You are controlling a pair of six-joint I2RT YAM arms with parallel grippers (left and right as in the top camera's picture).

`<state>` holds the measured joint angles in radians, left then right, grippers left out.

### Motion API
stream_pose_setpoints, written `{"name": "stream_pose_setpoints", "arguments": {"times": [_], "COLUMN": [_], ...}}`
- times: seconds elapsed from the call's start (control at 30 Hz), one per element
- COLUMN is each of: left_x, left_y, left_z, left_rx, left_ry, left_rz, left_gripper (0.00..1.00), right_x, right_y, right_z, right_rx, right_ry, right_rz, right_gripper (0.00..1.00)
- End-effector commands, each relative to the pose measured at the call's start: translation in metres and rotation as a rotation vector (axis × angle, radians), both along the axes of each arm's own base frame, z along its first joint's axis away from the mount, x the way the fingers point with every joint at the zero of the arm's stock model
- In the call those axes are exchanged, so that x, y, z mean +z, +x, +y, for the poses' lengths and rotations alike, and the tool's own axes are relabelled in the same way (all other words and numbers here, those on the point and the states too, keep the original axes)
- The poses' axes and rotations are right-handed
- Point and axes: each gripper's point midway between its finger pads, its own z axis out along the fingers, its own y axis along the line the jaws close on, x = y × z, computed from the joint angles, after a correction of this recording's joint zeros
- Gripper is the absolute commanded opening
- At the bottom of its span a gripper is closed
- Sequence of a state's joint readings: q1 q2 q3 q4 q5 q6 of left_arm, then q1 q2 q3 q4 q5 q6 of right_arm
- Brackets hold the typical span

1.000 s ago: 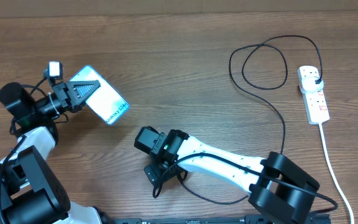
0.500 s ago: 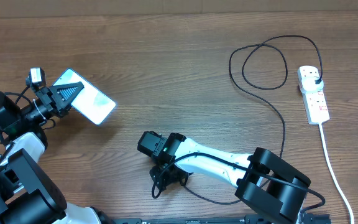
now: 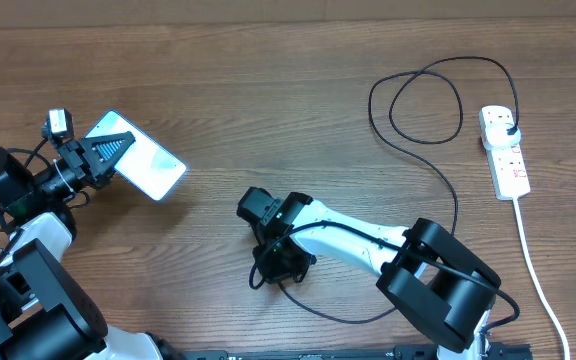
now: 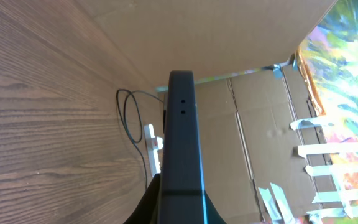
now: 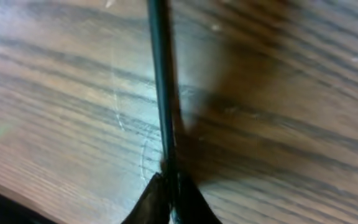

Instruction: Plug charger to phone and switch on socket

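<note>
My left gripper (image 3: 108, 155) is shut on the phone (image 3: 153, 170), holding it tilted above the table's left side, its pale blue screen facing up. The left wrist view shows the phone (image 4: 182, 124) edge-on between the fingers, with two small holes in its end. The charger (image 3: 456, 215) is a thin black cable looping at the back right; its black plug (image 3: 509, 130) sits in the white socket (image 3: 508, 165). My right gripper (image 3: 280, 266) is low on the table near the front middle, shut on the cable. In the right wrist view the cable (image 5: 160, 81) runs up from the closed fingers (image 5: 154, 193).
The socket's thick white cord (image 3: 534, 265) trails along the right edge toward the front. A cardboard wall (image 4: 241, 37) stands behind the table. The cable runs out front right of my right gripper.
My right gripper has shut on the cable and shifted slightly down. My left arm carried the phone farther left, then held still.
</note>
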<state>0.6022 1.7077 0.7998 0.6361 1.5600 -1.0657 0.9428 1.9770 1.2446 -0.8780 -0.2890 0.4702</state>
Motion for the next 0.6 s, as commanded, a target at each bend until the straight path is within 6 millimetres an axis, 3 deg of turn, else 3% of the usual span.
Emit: {"name": "stream_pose_setpoints", "arguments": {"times": [0.0, 0.2, 0.33, 0.43, 0.57], "left_x": [0.006, 0.006, 0.005, 0.001, -0.001], "left_y": [-0.001, -0.001, -0.001, -0.001, -0.001], "left_z": [-0.001, -0.001, -0.003, -0.015, -0.035], "left_rx": [-0.022, -0.022, -0.027, -0.059, -0.111], "left_ry": [0.009, 0.009, 0.003, -0.012, -0.014], "left_rz": [-0.024, -0.024, -0.016, 0.007, 0.01], "left_gripper": [0.04, 0.04, 0.04, 0.04, 0.04], "right_x": [-0.013, -0.009, -0.001, 0.034, 0.08], "right_y": [-0.01, -0.011, 0.007, 0.028, 0.03], "right_z": [0.001, 0.005, -0.007, -0.016, -0.012], "right_rx": [0.071, 0.091, 0.076, 0.072, 0.065], "right_ry": [0.031, 0.065, -0.003, -0.031, 0.063], "right_rz": [0.054, 0.068, -0.008, -0.155, -0.236], "right_gripper": [0.04, 0.04, 0.04, 0.04, 0.04]}}
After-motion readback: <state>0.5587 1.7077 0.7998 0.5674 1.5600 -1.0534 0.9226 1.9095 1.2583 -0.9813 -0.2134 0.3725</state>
